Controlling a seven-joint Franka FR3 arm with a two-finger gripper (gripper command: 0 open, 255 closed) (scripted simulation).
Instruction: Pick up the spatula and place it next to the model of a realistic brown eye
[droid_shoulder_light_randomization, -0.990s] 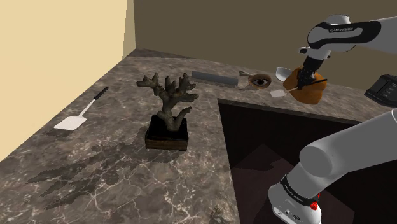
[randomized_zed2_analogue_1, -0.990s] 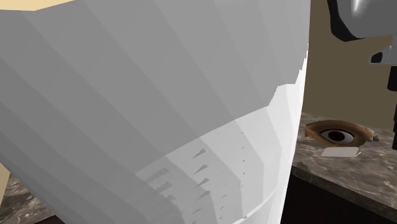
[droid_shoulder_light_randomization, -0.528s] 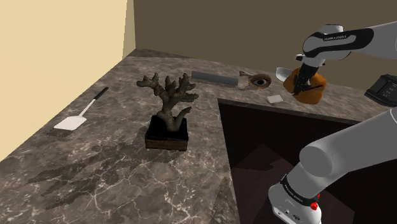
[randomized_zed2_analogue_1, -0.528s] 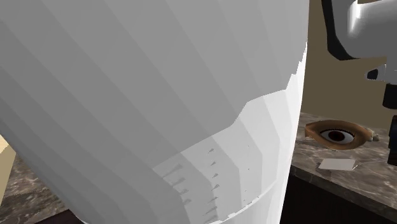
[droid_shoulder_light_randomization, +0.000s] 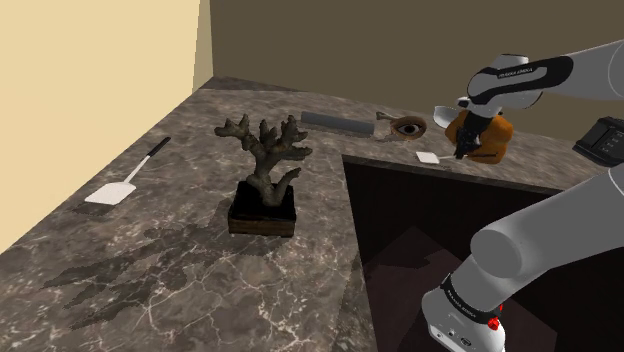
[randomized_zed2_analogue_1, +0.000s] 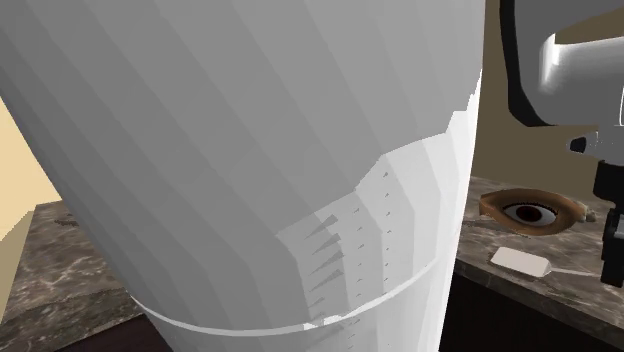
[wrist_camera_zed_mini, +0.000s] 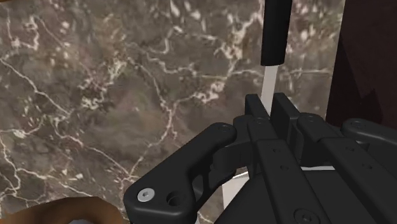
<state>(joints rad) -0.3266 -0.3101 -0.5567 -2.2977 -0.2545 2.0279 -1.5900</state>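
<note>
Though clamped by its thin shaft (wrist_camera_zed_mini: 270, 79) between the narrowed fingers of the gripper (droid_shoulder_light_randomization: 465, 150), lower now than a second ago: spatula (droid_shoulder_light_randomization: 428, 157) brought down and a touch toward nine o'clock, lying flat or nearly flat on the marble counter (droid_shoulder_light_randomization: 180, 250), at five o'clock of the brown eye model (droid_shoulder_light_randomization: 408, 127) in the shoulder view, just beside it. Reads as carry all but done, with release and retreat left to do. Cannot tell contact with the stone from the shoulder view. Closer look in the second exterior view: white blade (randomized_zed2_analogue_1: 520, 262) at six o'clock of the eye, resting or all but resting near the counter's edge. Added by the wrist view: the grip itself, black handle (wrist_camera_zed_mini: 277, 32) jutting past the fingertips. Added by the shoulder view: orange lump (droid_shoulder_light_randomization: 495, 135) behind the gripper, branching ornament (droid_shoulder_light_randomization: 262, 150) and a second spatula (droid_shoulder_light_randomization: 112, 192) far off toward nine o'clock.
</note>
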